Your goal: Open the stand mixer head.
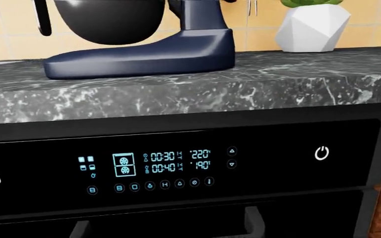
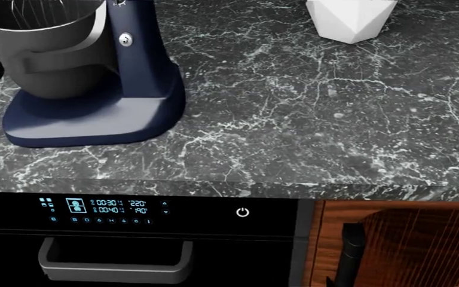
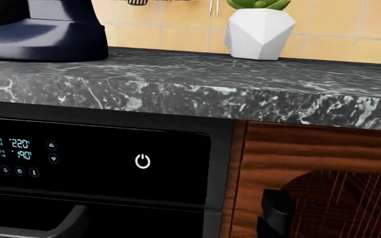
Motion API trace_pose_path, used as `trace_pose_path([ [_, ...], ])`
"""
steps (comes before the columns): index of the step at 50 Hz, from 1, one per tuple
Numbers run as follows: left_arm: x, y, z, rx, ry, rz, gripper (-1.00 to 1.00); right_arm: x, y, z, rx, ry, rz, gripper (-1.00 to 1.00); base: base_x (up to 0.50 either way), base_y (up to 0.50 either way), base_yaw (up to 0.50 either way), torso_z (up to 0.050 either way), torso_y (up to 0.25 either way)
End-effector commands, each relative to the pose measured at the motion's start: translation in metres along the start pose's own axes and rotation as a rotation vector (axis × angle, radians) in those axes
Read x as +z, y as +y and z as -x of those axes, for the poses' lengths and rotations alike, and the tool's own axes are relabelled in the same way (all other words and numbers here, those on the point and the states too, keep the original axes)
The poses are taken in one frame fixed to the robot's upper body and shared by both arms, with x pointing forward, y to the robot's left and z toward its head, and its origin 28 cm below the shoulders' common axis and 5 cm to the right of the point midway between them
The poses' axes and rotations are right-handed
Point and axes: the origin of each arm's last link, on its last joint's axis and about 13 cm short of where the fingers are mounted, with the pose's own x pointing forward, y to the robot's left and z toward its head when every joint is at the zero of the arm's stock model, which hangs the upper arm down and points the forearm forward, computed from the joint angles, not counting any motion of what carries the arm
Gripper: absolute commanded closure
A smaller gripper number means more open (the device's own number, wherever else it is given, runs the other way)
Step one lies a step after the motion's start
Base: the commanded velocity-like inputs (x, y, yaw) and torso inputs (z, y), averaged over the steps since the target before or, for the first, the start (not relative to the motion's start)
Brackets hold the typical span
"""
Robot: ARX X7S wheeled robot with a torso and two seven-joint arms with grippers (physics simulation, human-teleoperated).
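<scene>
Mixer sits far left on the counter point(image 2: 309, 119), a dark marble slab w/ white veining. Its base point(image 2: 94, 122) is smooth, glossy navy, rounded at the edges; column point(image 2: 138, 54) rises at its right end. Bowl point(image 2: 50, 51) is dark grey metal w/ a handle, whisk wires just visible inside at the frame top. Mixer head itself is cut off in all views, can't tell its tilt. White faceted pot point(image 2: 349, 21) stands far right, well apart; only wrist views show its green plant point(image 3: 257, 4) and the yellow tile wall point(image 3: 349, 29). Oven panel point(image 2: 134, 212) is glossy black w/ cyan digits; head view alone shows the oven handle point(image 2: 114, 263) whole. Wood cabinet point(image 3: 316, 173) right of oven. No gripper shows, state can't be told.
</scene>
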Motion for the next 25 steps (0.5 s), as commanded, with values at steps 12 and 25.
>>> trace_pose_path([
  [12, -0.0004, 0.0002, 0.0002, -0.002, -0.005, 0.003, -1.0, -0.0026, 0.0021, 0.0032, 0.039, 0.023, 0.049, -1.0, 0.0, 0.5, 0.0, 0.0, 0.0],
  [25, 0.0004, 0.0007, -0.0004, 0.001, -0.009, 0.0, -1.0, -0.0023, 0.0011, 0.0029, 0.036, 0.023, 0.032, -1.0, 0.0, 0.5, 0.0, 0.0, 0.0],
])
